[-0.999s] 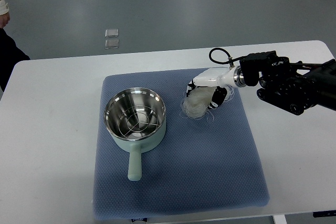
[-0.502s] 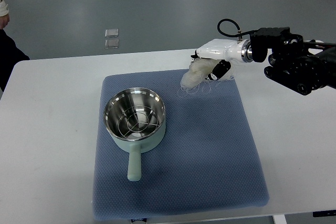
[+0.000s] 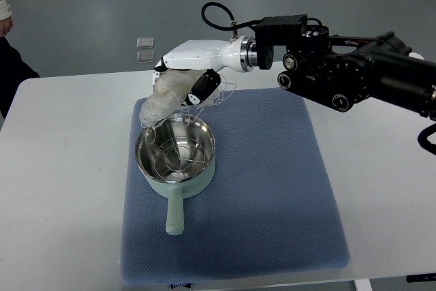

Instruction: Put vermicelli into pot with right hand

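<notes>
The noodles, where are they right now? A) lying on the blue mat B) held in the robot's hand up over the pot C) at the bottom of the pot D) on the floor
B: the right hand grips the vermicelli, which hangs over the far rim of the pot; only the wire rack lies inside.

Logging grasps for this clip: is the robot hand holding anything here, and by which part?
Yes. The right robot hand grips the vermicelli bundle by its upper end; the loose lower end hangs over the far-left rim of the pot.
</notes>
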